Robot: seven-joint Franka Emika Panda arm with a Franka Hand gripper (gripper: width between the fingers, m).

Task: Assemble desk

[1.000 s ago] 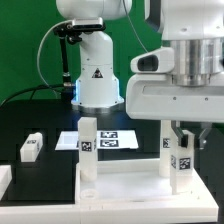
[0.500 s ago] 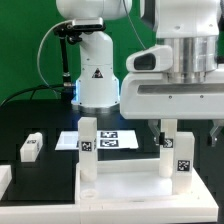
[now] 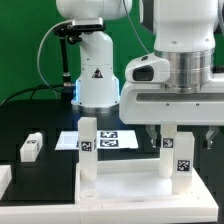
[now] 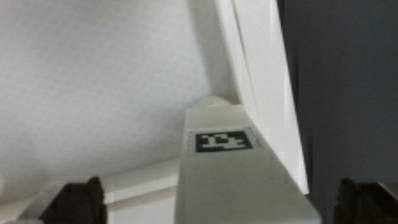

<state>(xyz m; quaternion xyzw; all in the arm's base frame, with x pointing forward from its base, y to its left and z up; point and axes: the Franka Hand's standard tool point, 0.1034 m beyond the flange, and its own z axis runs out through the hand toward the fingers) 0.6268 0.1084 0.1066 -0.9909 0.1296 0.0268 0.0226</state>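
Observation:
The desk's white top panel [image 3: 120,190] lies flat at the front. Three white leg posts stand upright on it: the left post [image 3: 88,150] and two right posts [image 3: 178,152], each with a black-and-white tag. My gripper [image 3: 180,136] hangs over one right post, open, its fingers [image 3: 150,136] spread clear of both the post's sides. In the wrist view the tagged post [image 4: 228,170] rises between my gripper [image 4: 221,205] fingertips [image 4: 75,202] without touching them, with the panel [image 4: 89,80] below.
A loose white leg post [image 3: 31,147] lies on the black table at the exterior view's left. The marker board [image 3: 112,140] lies behind the panel. The robot's white base [image 3: 98,80] stands at the back, with a green backdrop behind.
The gripper was shut on one right leg post; it has opened wide, let go of the post and moved down slightly. The post stays upright on the panel.

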